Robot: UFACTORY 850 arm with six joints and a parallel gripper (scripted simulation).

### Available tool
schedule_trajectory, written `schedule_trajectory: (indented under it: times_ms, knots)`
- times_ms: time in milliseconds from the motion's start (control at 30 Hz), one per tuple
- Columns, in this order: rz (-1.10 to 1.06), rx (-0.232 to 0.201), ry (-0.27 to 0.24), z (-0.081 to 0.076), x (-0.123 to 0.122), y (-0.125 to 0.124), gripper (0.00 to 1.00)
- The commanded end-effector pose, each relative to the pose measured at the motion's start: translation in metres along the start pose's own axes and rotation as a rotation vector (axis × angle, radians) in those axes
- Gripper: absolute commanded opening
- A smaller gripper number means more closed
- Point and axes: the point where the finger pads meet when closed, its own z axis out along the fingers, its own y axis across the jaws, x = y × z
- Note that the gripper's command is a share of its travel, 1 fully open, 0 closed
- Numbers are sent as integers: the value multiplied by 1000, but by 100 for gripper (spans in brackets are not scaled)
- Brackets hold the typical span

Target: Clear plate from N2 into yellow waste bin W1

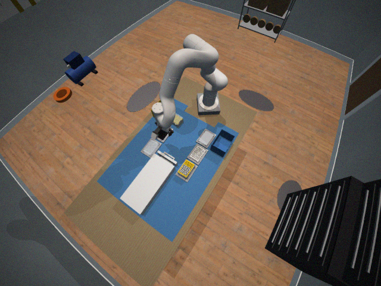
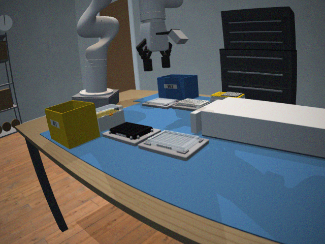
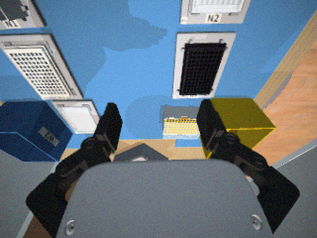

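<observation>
The clear plate (image 2: 173, 142) lies in the grey nest N2 at the near side of the blue mat, beside a black plate (image 2: 131, 130) in its own nest. It also shows at the top edge of the wrist view (image 3: 214, 6), above the N2 label, and in the overhead view (image 1: 150, 147). The yellow bin W1 (image 2: 72, 126) stands upright at the mat's left corner; it also shows in the wrist view (image 3: 238, 121). My gripper (image 2: 156, 64) is open and empty, high above the bench, roughly over the tip box and black plate (image 3: 200, 69).
A tip box (image 2: 109, 114) with a clear lid stands next to W1. The blue bin W2 (image 2: 177, 86) stands at the back, with several more plates in nests (image 2: 192, 102) beside it. The long white cooler (image 2: 262, 123) lies right of N2.
</observation>
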Motion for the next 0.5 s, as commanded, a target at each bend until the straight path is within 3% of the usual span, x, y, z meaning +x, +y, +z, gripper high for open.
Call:
schedule_trajectory:
  times_ms: [0, 467]
  knots:
    - [0, 1, 1, 6, 16, 12, 100]
    - [0, 1, 1, 27, 65, 56, 100]
